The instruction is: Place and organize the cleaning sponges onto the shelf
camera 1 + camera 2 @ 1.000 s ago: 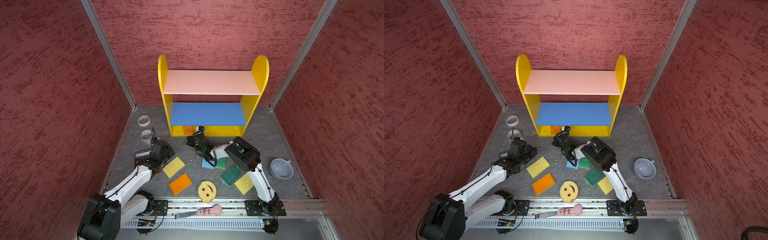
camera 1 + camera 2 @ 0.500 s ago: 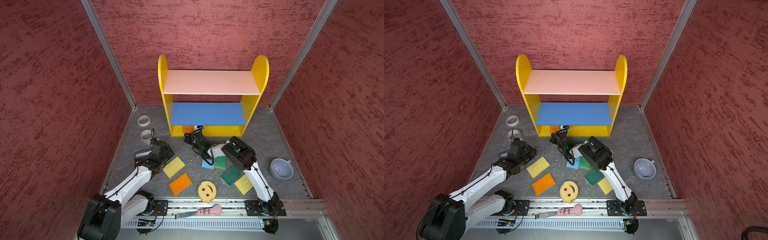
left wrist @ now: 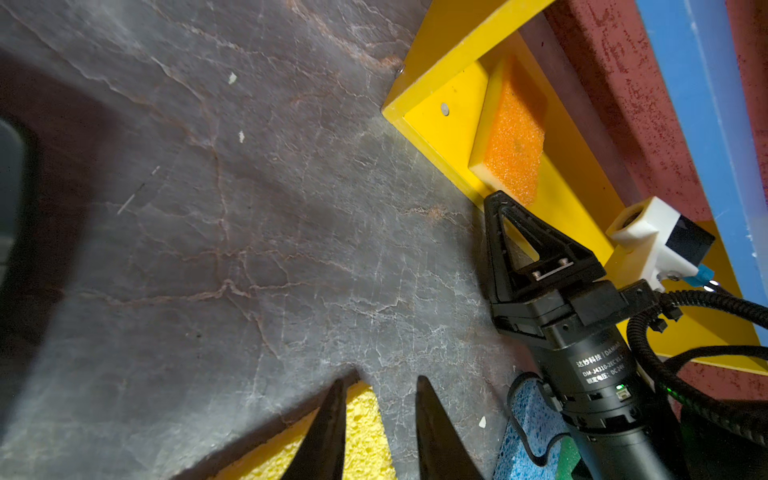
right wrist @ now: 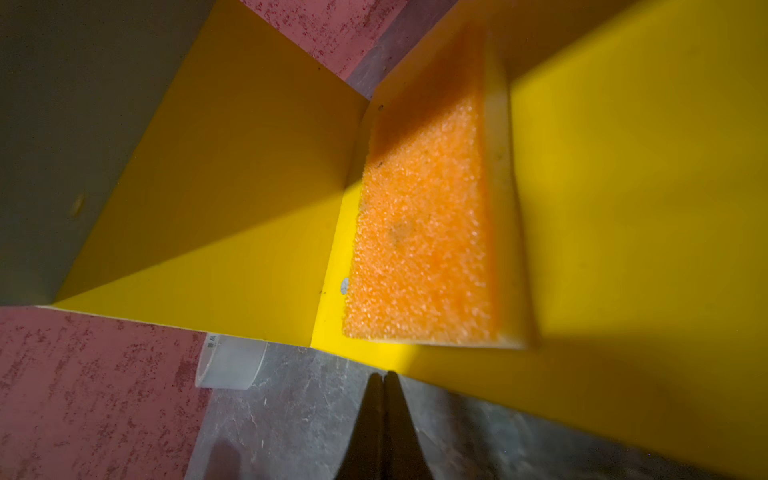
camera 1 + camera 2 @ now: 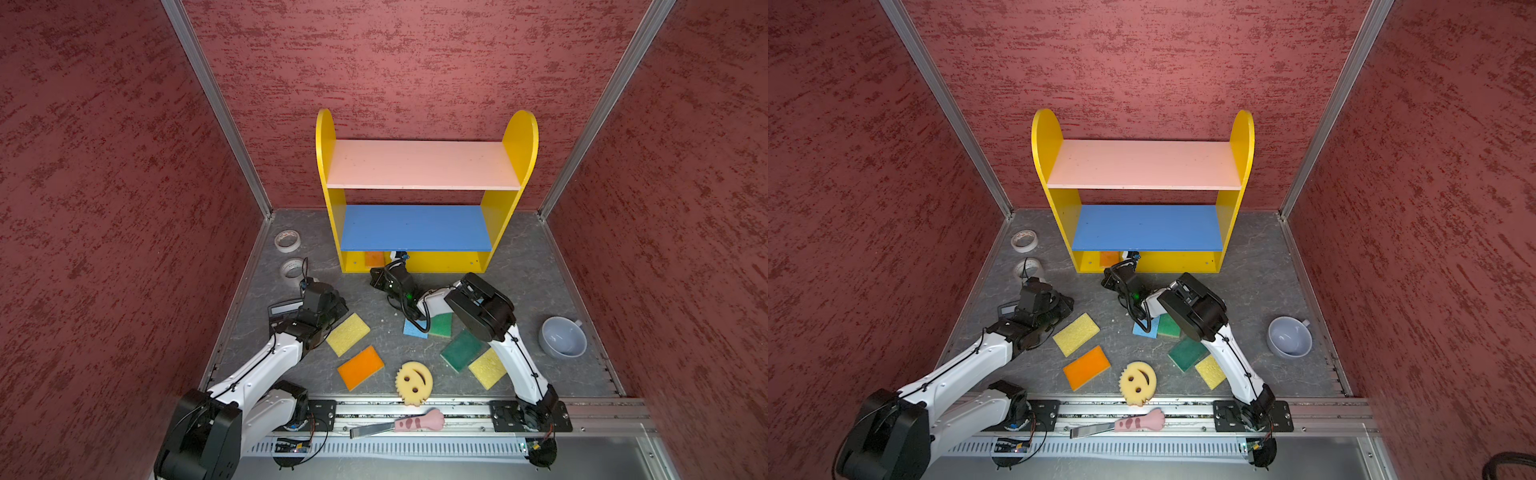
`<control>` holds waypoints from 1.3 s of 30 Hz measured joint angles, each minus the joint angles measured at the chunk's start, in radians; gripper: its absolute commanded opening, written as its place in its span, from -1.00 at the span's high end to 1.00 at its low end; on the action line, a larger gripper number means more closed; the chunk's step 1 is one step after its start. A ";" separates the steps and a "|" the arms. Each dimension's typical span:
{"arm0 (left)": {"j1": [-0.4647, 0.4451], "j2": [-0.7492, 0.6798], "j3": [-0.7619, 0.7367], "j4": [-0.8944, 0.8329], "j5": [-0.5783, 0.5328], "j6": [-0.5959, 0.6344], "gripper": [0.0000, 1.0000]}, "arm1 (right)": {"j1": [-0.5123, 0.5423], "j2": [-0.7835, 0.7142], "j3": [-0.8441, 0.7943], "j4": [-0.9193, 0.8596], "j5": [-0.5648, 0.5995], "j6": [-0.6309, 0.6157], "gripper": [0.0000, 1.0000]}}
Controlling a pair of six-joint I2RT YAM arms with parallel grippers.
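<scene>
I had the left tool (image 3: 380, 379), jaws apart, nearest the yellow sponge (image 5: 348, 334), which lay skewed on the tabletop (image 5: 361, 307) before the shelf (image 5: 436, 262); the right tool (image 4: 383, 376) was pinched together at its base.

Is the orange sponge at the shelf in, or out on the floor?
In: the orange sponge lies flat on the yellow base of the shelf, clear of the shut right hand.

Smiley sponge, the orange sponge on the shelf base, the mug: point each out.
smiley sponge (image 5: 414, 382), in a top view, middle of its face.
orange sponge (image 4: 424, 232), right wrist view, middle of its rough top.
mug (image 5: 562, 337), in a top view, inside of its bowl.
</scene>
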 measured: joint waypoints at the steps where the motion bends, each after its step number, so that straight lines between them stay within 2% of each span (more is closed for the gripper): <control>1: 0.000 -0.007 0.000 0.000 -0.002 0.001 0.30 | 0.001 -0.010 -0.006 -0.017 -0.005 -0.013 1.00; 4: 0.001 -0.026 0.000 0.000 -0.008 0.007 0.05 | 0.006 -0.040 -0.028 -0.076 -0.034 -0.065 1.00; 11: 0.010 -0.035 0.012 -0.021 -0.011 0.027 -0.29 | 0.042 -0.172 -0.098 -0.212 -0.098 -0.199 0.91; 16: 0.011 -0.046 0.016 -0.037 -0.010 0.029 -0.32 | 0.077 -0.279 -0.153 -0.269 -0.140 -0.288 0.82; 21: 0.011 -0.061 0.025 -0.054 -0.006 0.030 -0.29 | 0.103 -0.380 -0.216 -0.373 -0.143 -0.372 0.52; 25: 0.004 -0.056 0.045 -0.051 0.005 0.034 -0.23 | 0.109 -0.479 -0.275 -0.451 -0.137 -0.402 0.44; 34: -0.133 0.110 0.069 0.010 0.014 0.010 -0.19 | 0.104 -0.636 -0.378 -0.652 -0.094 -0.325 0.36; 39: -0.148 0.190 0.127 0.018 0.019 0.010 -0.15 | 0.103 -0.708 -0.415 -0.752 -0.064 -0.276 0.28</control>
